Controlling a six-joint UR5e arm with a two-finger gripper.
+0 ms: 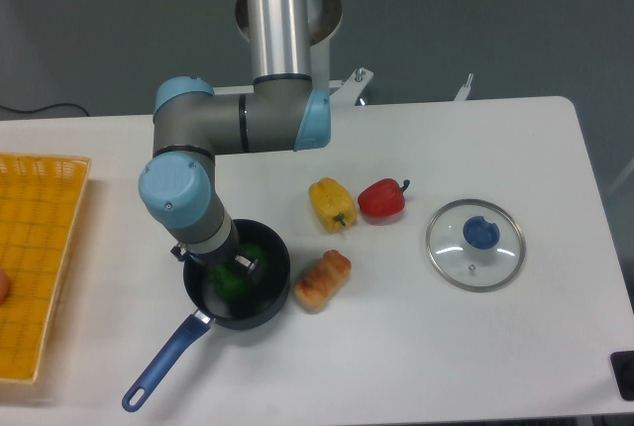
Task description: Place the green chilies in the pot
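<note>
Reaching down into the pot, the pincer sits right on the green chilies, which lie inside it, but whether it grips them cannot be told. The pot sits well in from the table edges. A yellow basket lies at the left edge; a glass lid lies far right.

Arm bent downward, gripper seemingly parted

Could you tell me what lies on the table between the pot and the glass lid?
In the camera view, three things lie between the pot and the glass lid: an orange-brown toy food piece, right beside the pot's rim, a yellow pepper and a red pepper. The rest is bare table.
</note>
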